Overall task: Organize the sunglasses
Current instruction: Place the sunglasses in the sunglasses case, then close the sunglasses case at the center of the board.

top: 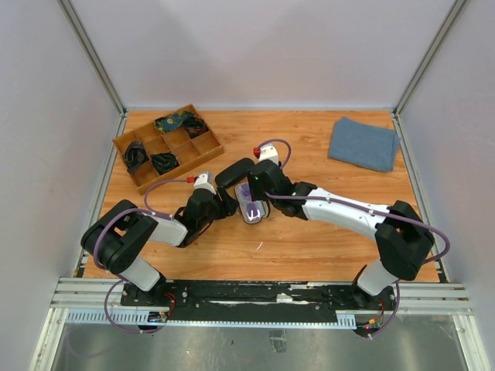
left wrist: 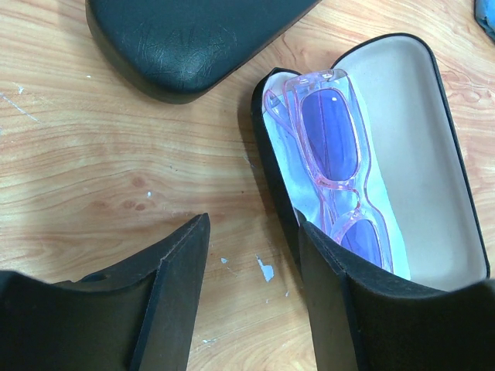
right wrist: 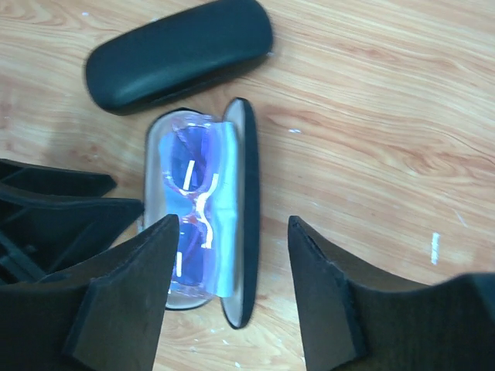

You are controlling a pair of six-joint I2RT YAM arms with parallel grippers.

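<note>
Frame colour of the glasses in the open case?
Translucent pale pink on the glasses; shows best in left wrist view.

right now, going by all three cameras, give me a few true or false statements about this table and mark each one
1. The pink-framed sunglasses lie inside the open case. True.
2. The second black case is open as well. False: it is shut and lies beside the open one.
3. The left pincer is shut. False: its fingers stand apart, close to the open case.
4. A folded blue towel lies at the table's far right. True.
5. Every compartment of the wooden tray is empty. False: several hold dark items.
</note>
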